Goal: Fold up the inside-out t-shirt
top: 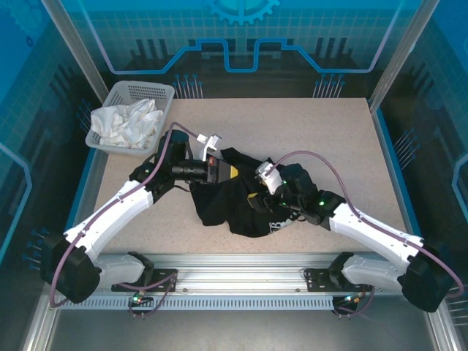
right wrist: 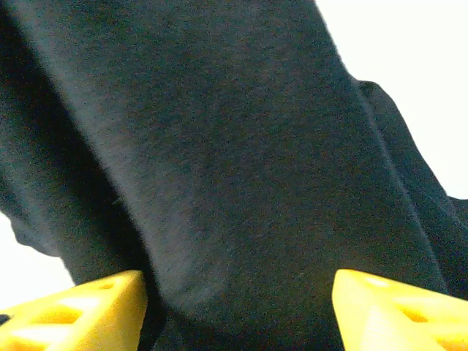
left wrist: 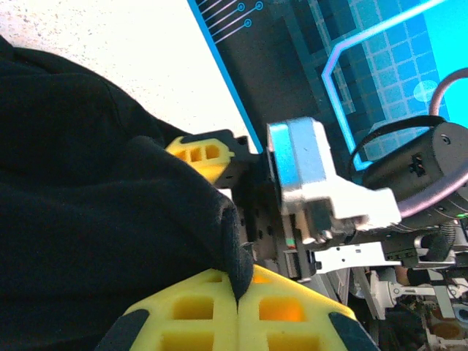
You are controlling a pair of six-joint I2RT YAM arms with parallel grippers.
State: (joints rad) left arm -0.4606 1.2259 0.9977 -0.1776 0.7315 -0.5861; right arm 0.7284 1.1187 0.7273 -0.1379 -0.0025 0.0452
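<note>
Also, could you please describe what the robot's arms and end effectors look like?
The left arm and right arm have white shells with black joints. A purple cable runs along each. The left end effector and right end effector carry yellow fingers with hollow cells; a green light marks the right arm.

A black t-shirt (top: 227,205) lies crumpled in the middle of the beige table (top: 329,139), with a bit of white print showing at its near right edge. The left gripper (top: 228,172) reaches in from the left, its yellow fingers at the shirt's far edge. The right gripper (top: 263,191) is well above the table, its open fingers around the shirt's right part. A grey basket (top: 121,91) in the far left corner holds a white cloth (top: 128,123).
</note>
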